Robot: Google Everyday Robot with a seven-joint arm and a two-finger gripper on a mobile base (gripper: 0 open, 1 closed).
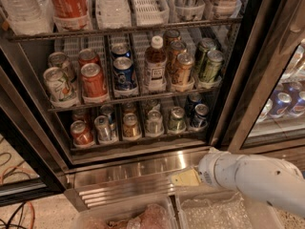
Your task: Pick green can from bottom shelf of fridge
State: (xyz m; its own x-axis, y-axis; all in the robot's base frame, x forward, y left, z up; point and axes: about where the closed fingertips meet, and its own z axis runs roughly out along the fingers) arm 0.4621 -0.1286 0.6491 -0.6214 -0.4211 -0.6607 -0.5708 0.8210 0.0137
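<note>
The fridge (240,80) stands with its door open. The green can (176,119) stands upright on the bottom shelf (138,144), second lane from the right, at the front. A dark blue can (199,116) is just to its right and a silver can (153,123) to its left. My gripper (187,178) is at the end of the white arm (252,175), low in front of the ribbed steel base (124,175). It is below the green can and well apart from it.
The rack above holds a brown bottle (155,66), tall olive cans (209,66), red, blue and white cans. The black door frame (248,75) runs down the right, with more cans behind glass. Clear plastic bins (224,211) sit at the bottom.
</note>
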